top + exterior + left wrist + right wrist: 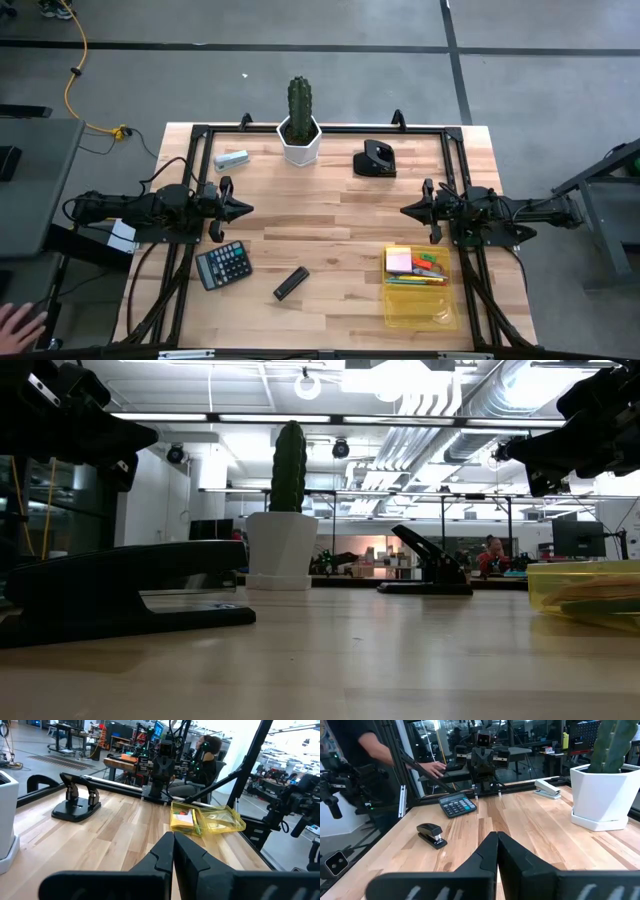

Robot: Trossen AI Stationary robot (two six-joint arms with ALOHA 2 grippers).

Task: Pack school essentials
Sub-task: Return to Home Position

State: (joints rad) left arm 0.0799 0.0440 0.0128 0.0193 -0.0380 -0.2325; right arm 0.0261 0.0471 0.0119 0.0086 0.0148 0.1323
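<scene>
A clear yellow tray (pixel 421 290) lies near the table's right near corner. Inside it are a sticky-note pad (pixel 399 261) and thin green, red and yellow pens (pixel 428 269); the left wrist view shows the tray (pixel 207 819) too. Scissors do not show. My left gripper (pixel 248 209) hovers shut above the table's left middle, pointing right. My right gripper (pixel 405 211) hovers shut above the right middle, pointing left, just beyond the tray's far edge. Neither touches anything.
A potted cactus (pixel 299 123) stands at the far edge, a black hole punch (pixel 376 160) to its right and a grey stapler (pixel 232 159) to its left. A black calculator (pixel 223 265) and a black stapler (pixel 291 283) lie near the front. A person's hand (pixel 18 325) shows at the left.
</scene>
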